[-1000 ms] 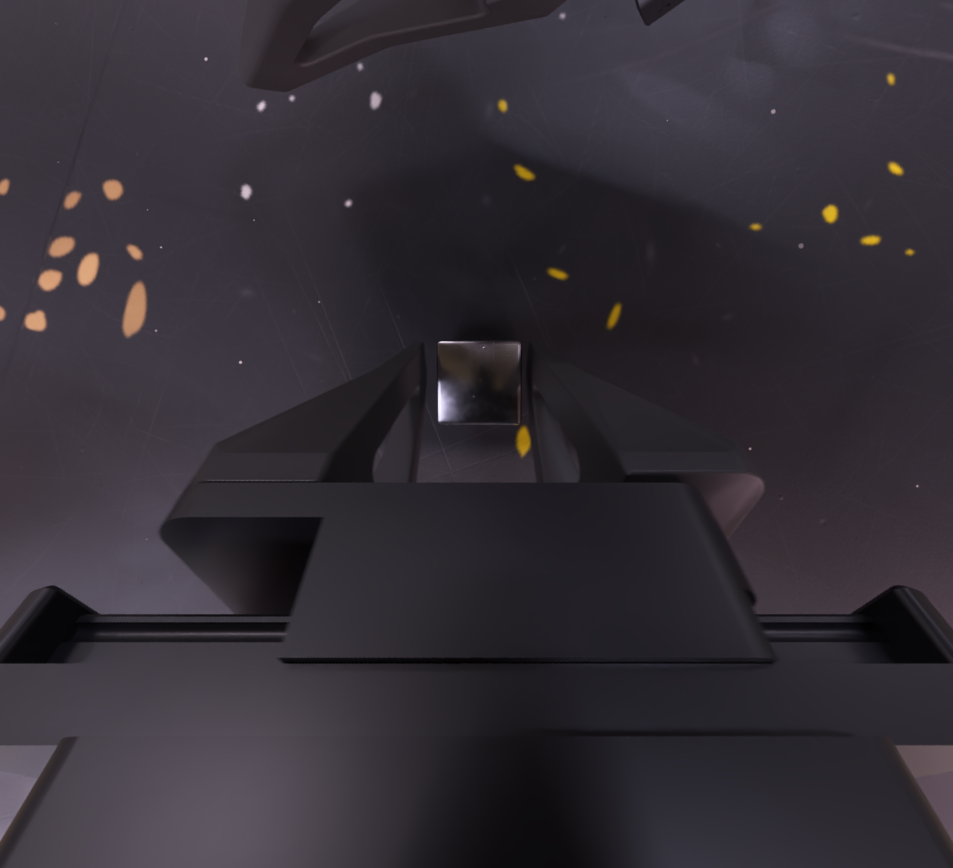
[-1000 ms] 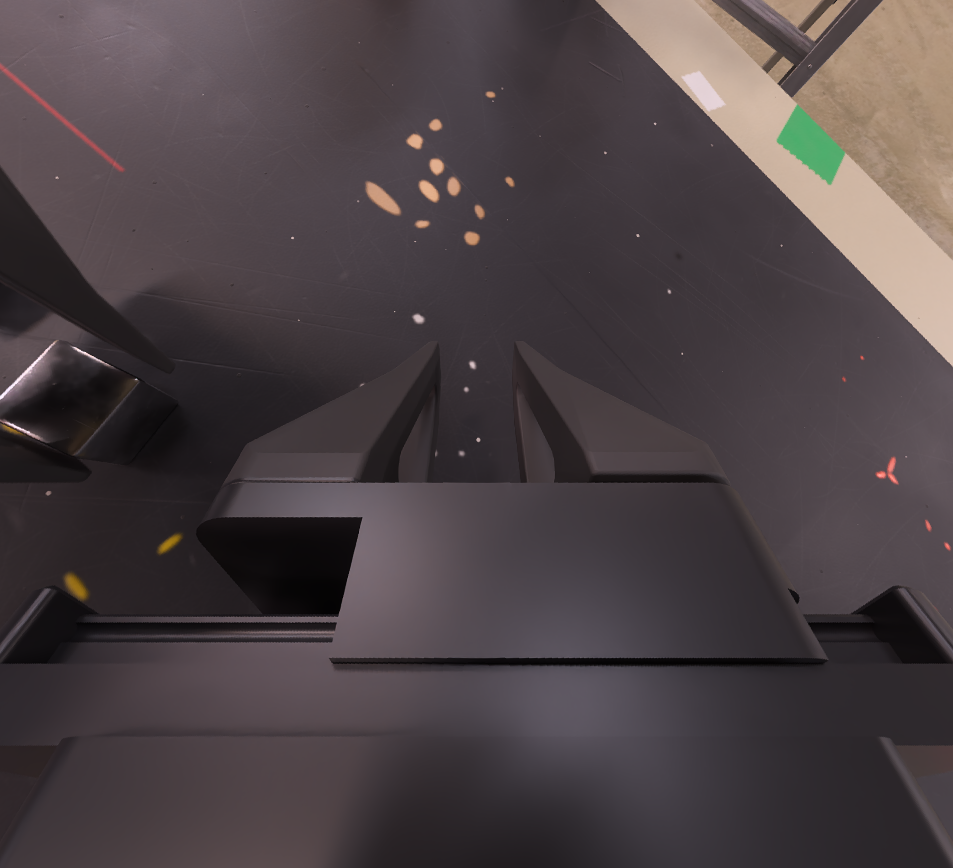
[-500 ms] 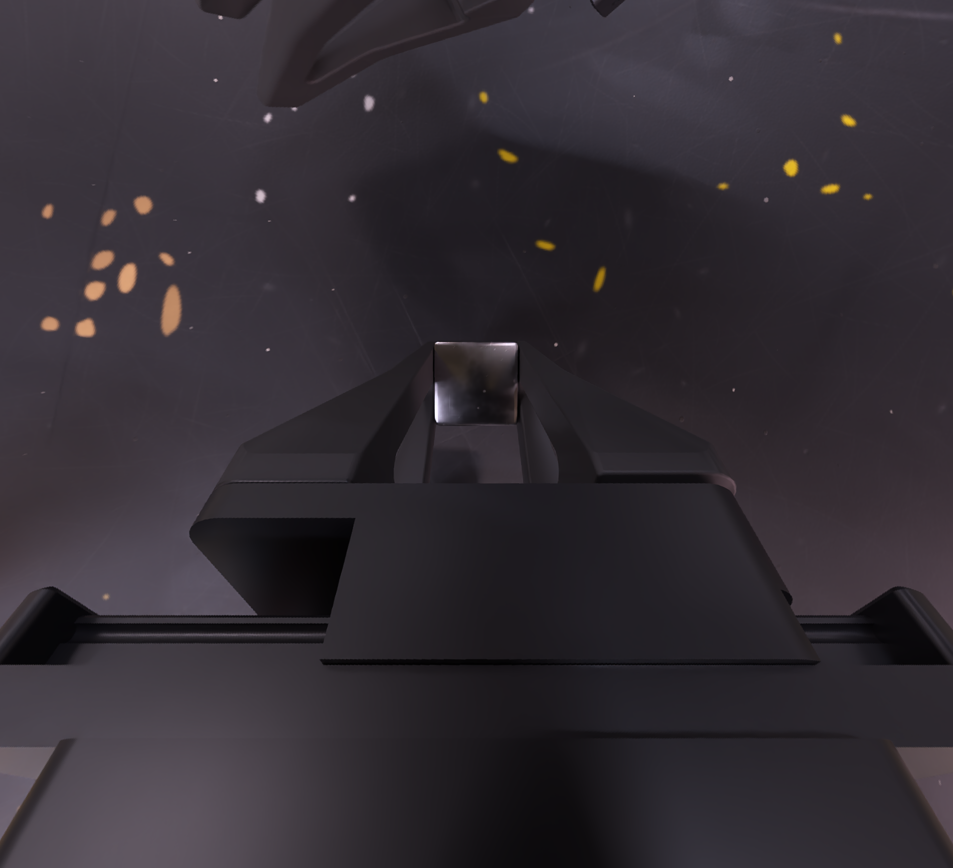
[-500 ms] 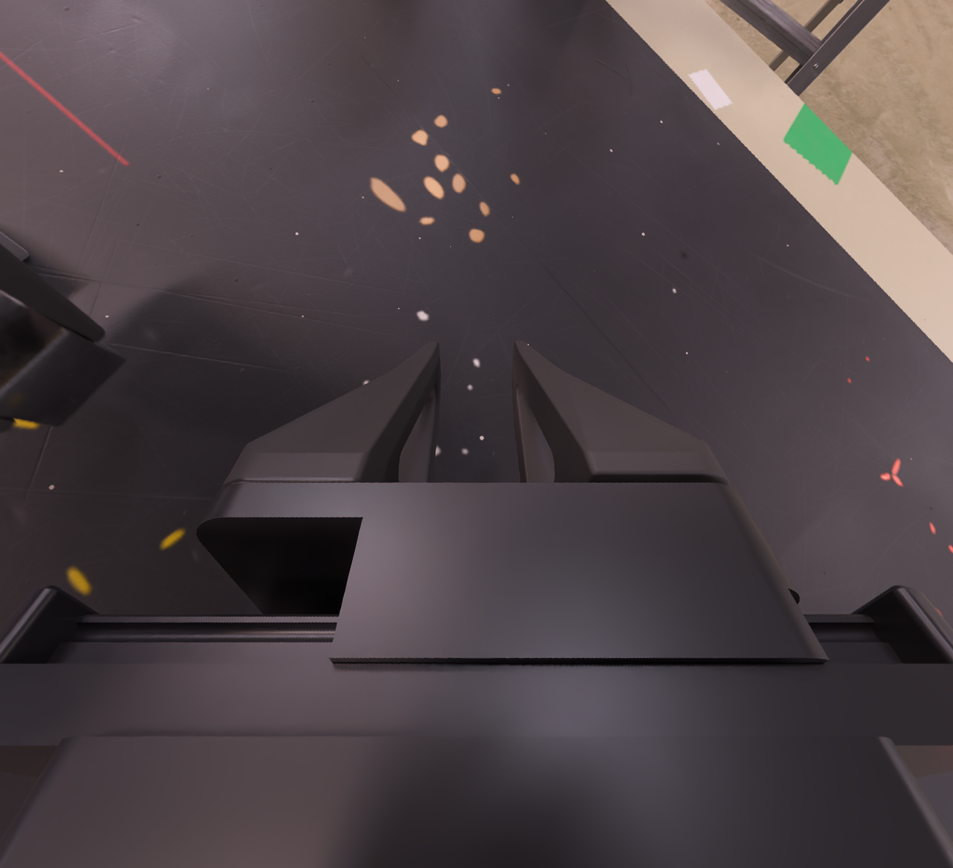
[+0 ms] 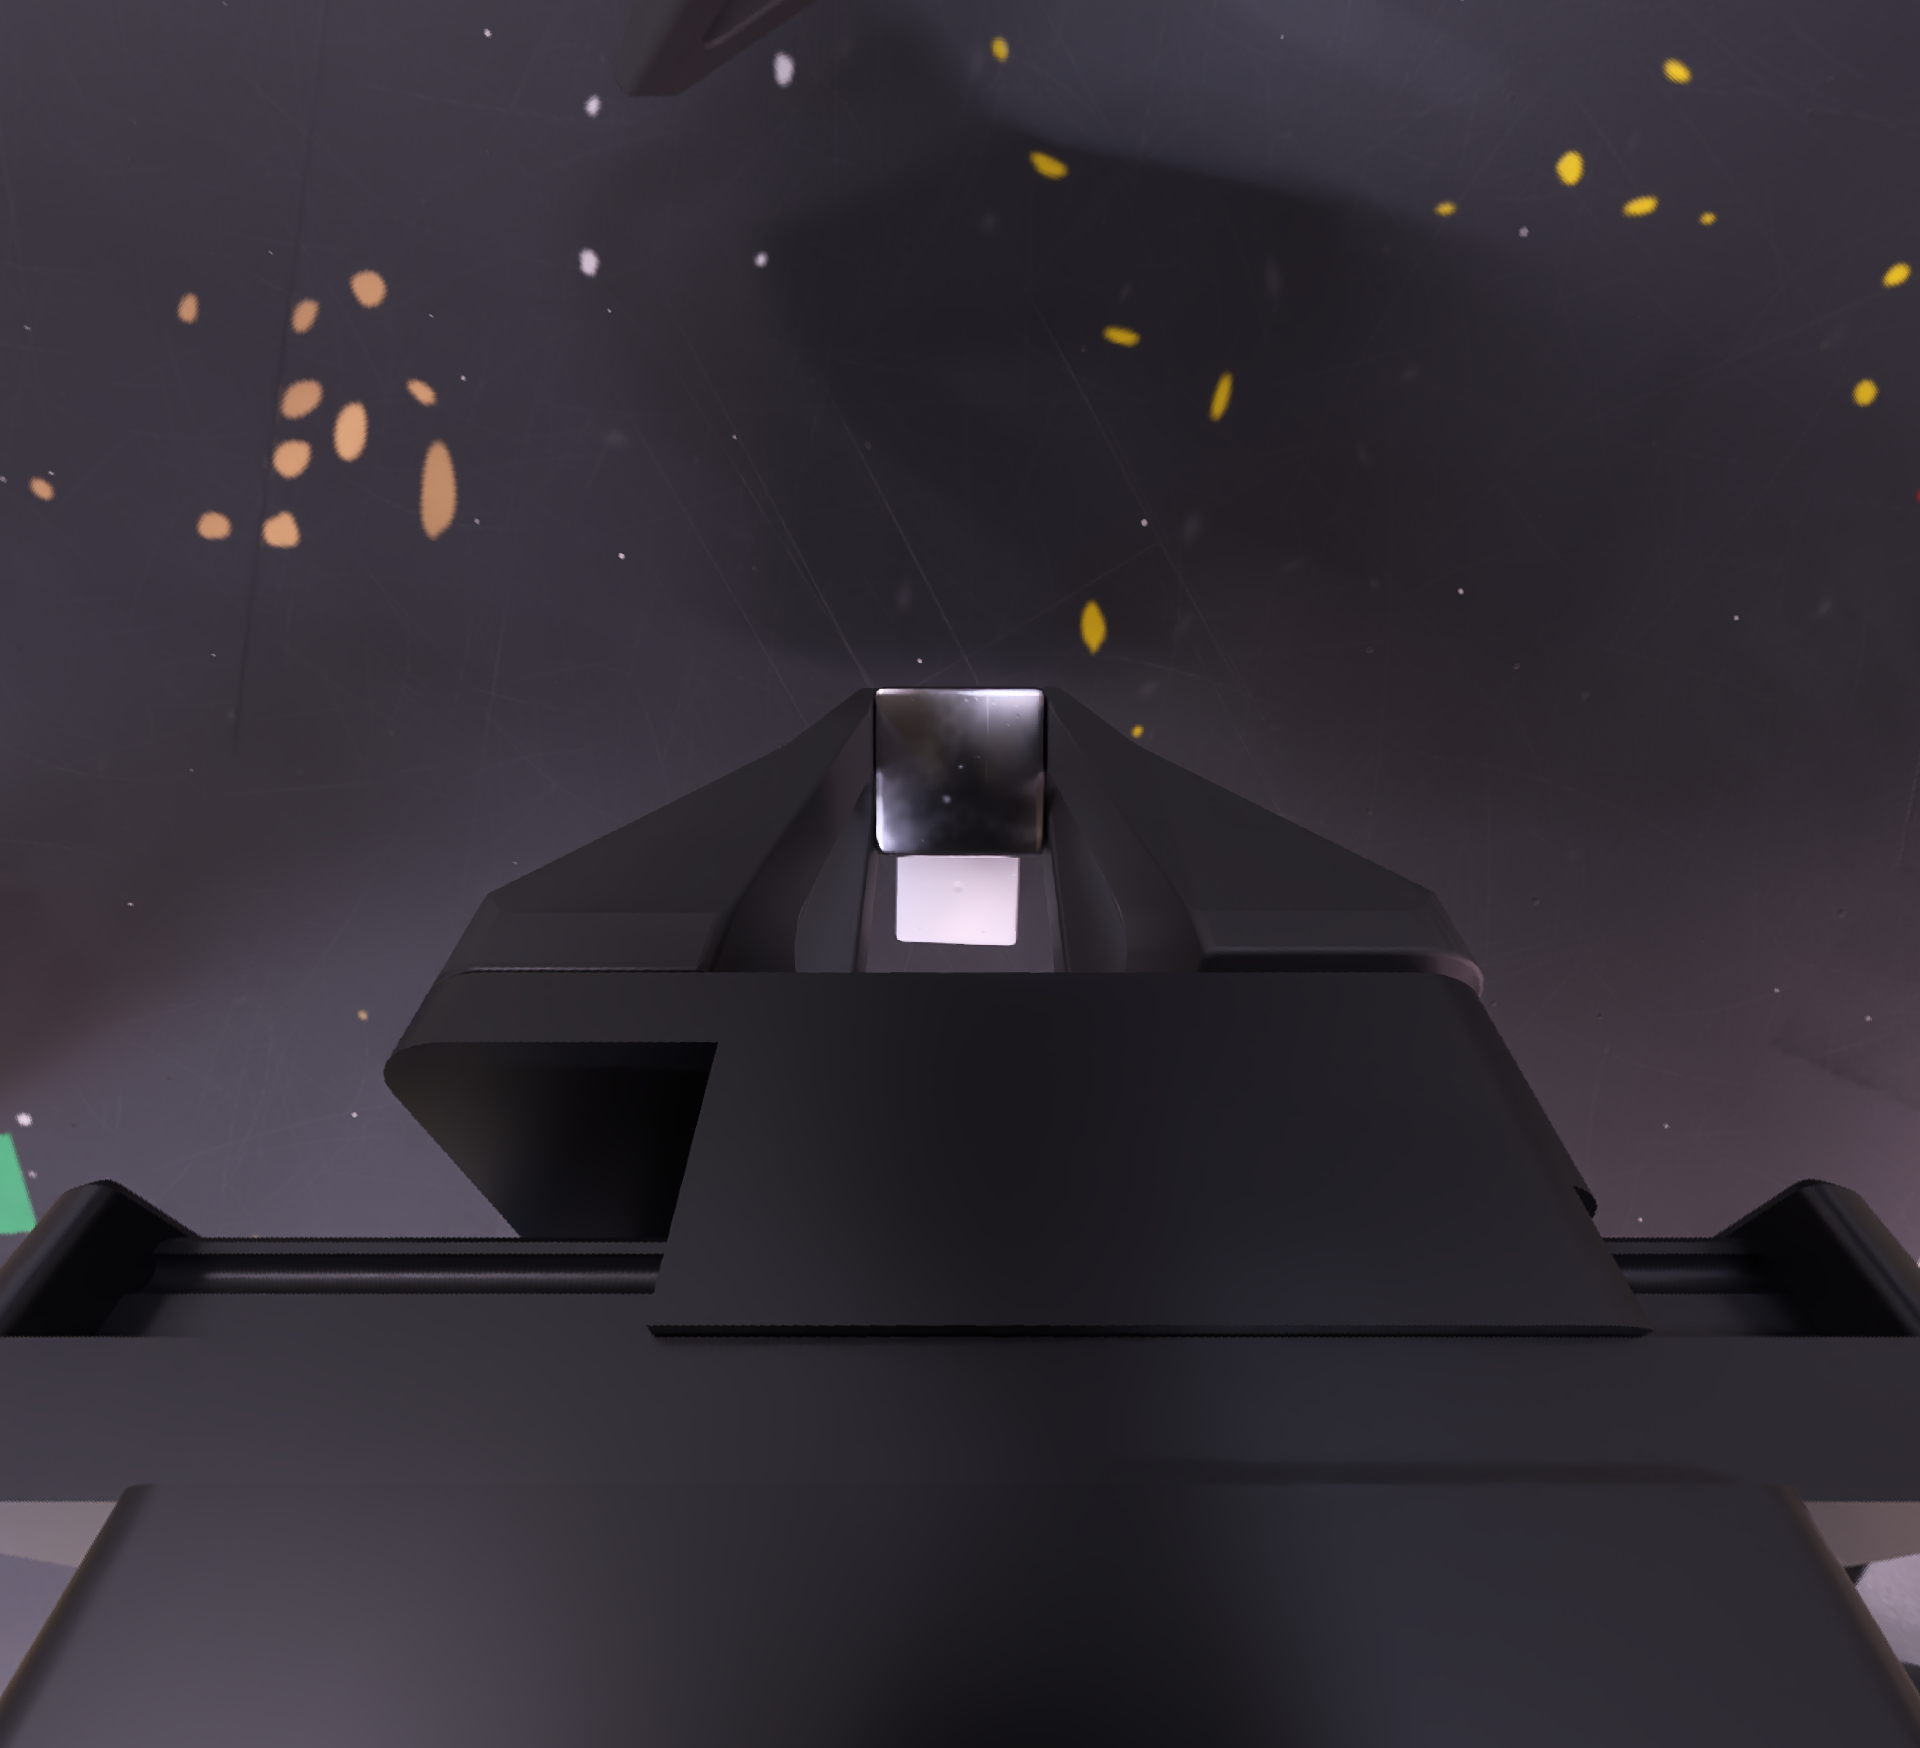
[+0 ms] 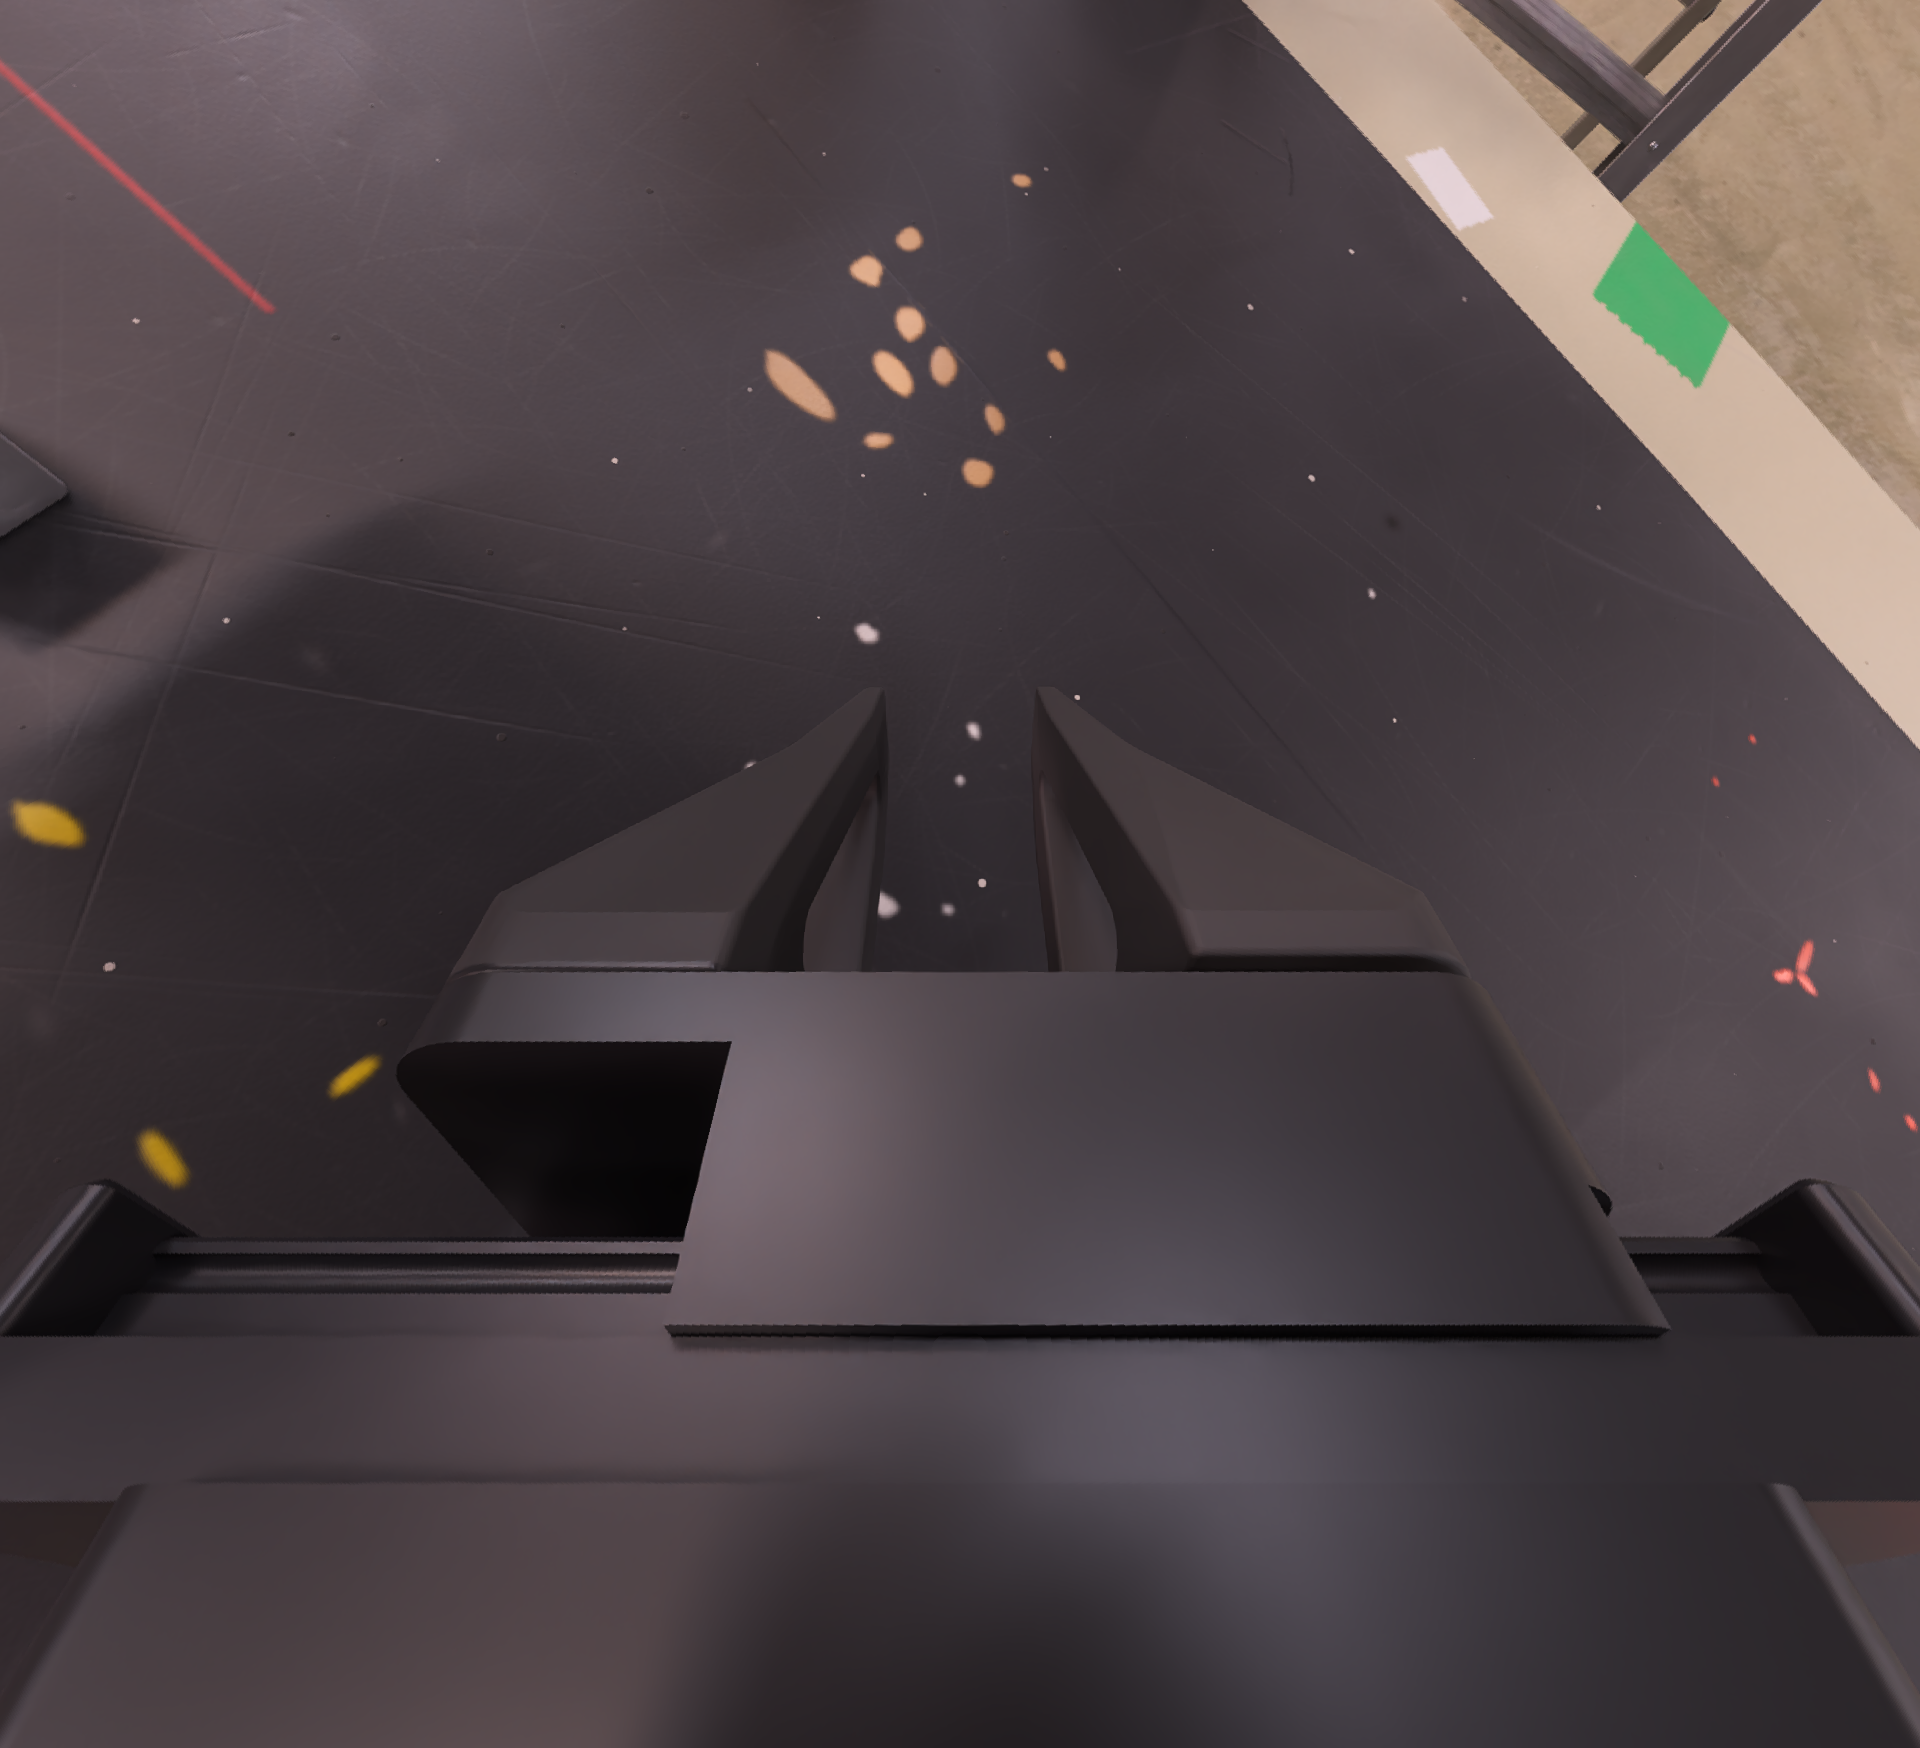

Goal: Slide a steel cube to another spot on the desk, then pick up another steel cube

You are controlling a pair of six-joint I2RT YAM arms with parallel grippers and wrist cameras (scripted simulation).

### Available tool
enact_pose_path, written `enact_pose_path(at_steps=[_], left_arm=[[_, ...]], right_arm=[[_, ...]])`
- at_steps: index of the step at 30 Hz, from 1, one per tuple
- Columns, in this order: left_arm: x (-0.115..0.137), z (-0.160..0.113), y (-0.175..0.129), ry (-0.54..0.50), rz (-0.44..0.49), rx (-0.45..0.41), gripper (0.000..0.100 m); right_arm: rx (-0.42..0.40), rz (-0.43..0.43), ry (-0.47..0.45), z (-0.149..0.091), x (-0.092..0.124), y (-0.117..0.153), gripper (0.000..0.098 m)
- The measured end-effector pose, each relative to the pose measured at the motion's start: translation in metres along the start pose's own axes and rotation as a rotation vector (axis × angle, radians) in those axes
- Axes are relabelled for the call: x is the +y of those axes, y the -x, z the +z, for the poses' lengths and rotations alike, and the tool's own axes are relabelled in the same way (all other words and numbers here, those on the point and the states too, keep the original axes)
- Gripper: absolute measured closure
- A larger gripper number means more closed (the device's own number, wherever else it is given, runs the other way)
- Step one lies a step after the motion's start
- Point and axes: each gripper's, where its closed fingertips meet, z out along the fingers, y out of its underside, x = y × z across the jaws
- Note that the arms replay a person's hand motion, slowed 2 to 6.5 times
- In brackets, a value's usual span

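Dark grey matte desk top (image 6: 520, 88), scuffed, flecked with tan, yellow and white paint spots. Thin red line (image 6: 135, 186) seen toward the far left. Beige border strip (image 6: 1538, 171) runs along the desk's right edge, carrying a green tape patch (image 6: 1660, 306) and a white one (image 6: 1447, 186). Beyond that edge: tan concrete floor (image 6: 1829, 171), grey metal frame (image 6: 1558, 25).

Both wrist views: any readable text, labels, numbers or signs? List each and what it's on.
None. No words, numbers or logos can be read in either view.
The green patch and white patch on the desk's beige edge are blank.
The steel cube held in the left pincer shows only reflections.
The desk top carries only paint flecks and a red line.
The right pincer is plain black.
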Motion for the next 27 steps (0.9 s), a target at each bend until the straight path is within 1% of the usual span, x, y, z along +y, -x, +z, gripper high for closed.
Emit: enact_pose_path(at_steps=[12,27], left_arm=[[0.018,0.006,-0.011,0.042,0.004,0.013,0.075],[0.019,0.008,-0.008,0.069,0.003,0.004,0.075]], right_arm=[[-0.005,-0.011,0.003,0.001,-0.001,0.002,0.0744],[-0.005,-0.011,0.003,0.001,-0.001,0.002,0.0745]])
